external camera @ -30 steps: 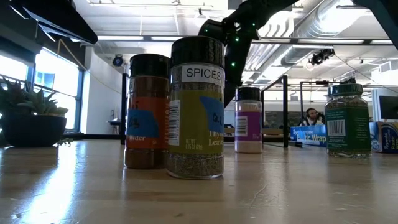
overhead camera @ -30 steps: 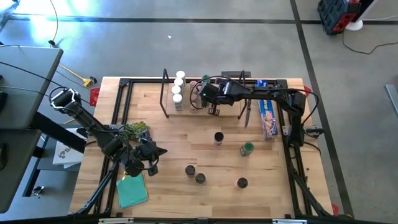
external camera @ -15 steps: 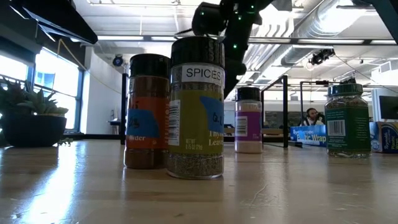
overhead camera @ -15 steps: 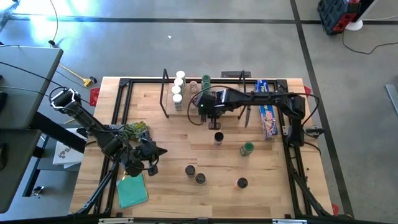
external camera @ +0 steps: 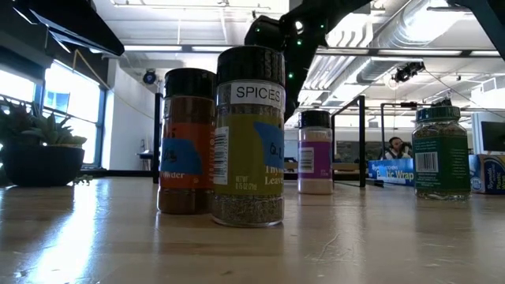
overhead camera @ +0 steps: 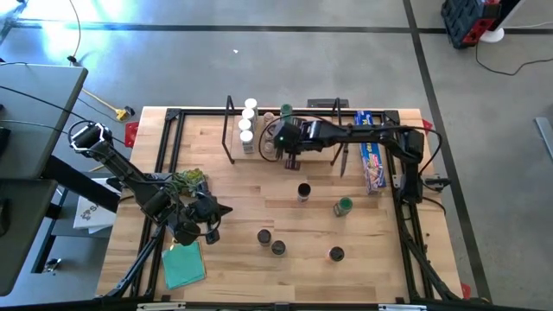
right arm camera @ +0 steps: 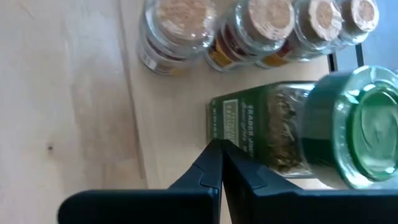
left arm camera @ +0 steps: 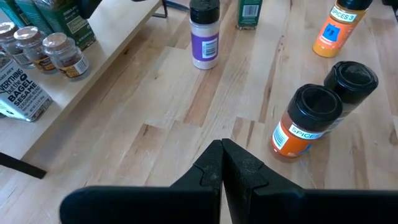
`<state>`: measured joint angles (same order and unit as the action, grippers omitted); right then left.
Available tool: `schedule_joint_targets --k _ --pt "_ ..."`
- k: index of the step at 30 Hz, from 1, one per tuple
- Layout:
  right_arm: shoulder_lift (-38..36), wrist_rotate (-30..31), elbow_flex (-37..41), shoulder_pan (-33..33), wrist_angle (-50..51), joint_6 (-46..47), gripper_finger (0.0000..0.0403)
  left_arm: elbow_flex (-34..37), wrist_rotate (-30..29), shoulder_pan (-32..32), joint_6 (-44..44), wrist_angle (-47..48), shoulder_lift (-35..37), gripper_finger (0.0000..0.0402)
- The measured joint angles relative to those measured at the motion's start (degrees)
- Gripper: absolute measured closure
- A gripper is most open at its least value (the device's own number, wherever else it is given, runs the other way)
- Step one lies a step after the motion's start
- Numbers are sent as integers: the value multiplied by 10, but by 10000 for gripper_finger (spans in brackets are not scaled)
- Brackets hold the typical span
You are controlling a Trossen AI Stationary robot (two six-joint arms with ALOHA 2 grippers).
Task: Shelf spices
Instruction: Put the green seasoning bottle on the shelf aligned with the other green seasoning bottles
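I saw both jaws clenched and empty, the right gripper over the shelf, where its wrist view showed a green-lidded jar standing beside it.

Daylight is pouring in from the window beside the potted plant; ceiling strip lights are glowing above it; the plant is sitting almost in silhouette. Past the far left corner of the table, a hard white glare is washing out the concrete floor; shadows across the wood are staying soft and faint. The nearest spice jar is standing sharp; the room behind is softening slightly.
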<state>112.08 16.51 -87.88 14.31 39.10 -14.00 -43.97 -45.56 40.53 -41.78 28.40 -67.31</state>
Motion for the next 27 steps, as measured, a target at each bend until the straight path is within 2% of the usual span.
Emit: schedule_joint_targets --k 6,15,20,27 --pt "0 32 0 3 13 1 401 0 0 0 0 0 0 401" --pt "0 35 -1 -1 28 7 401 0 0 0 0 0 0 401" --pt "-4 35 -24 -17 80 12 401 0 0 0 0 0 0 401" --pt "-92 45 -35 -66 195 83 401 0 0 0 0 2 0 401"
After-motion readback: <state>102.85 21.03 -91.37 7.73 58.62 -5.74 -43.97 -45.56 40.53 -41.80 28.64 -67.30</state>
